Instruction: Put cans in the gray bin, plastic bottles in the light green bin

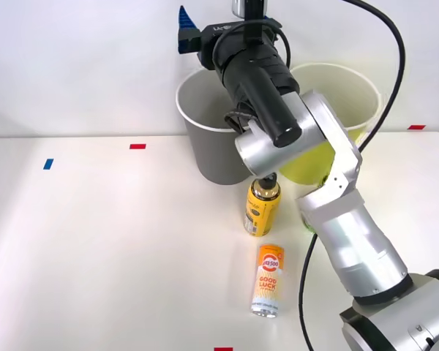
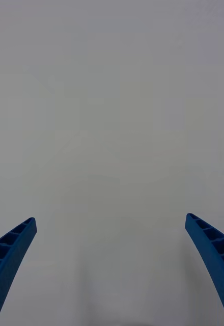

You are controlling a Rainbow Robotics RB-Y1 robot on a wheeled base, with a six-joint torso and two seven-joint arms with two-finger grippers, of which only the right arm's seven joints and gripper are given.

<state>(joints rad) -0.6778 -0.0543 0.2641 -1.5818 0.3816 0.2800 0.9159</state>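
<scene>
Right gripper (image 2: pixel 112 265) raised above the gray bin (image 1: pixel 205 146), fingers (image 2: pixel 10 249) spread wide with nothing between them, facing a blank wall. Green bin (image 1: pixel 344 88) stands just beside the gray one. On the table (image 1: pixel 95 241), well below and nearer than the gripper: yellow bottle (image 1: pixel 262 208) upright; orange can (image 1: pixel 266 281) lying beside it.

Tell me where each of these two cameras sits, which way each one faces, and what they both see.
Front view: above the arms, looking forward and down at the table, gray bin, light green bin, yellow-labelled bottle and GOOD LUCK can; the right arm crosses it.
Right wrist view: on the right wrist, facing a blank pale surface between two spread blue fingers.
Shared: the right gripper.
</scene>
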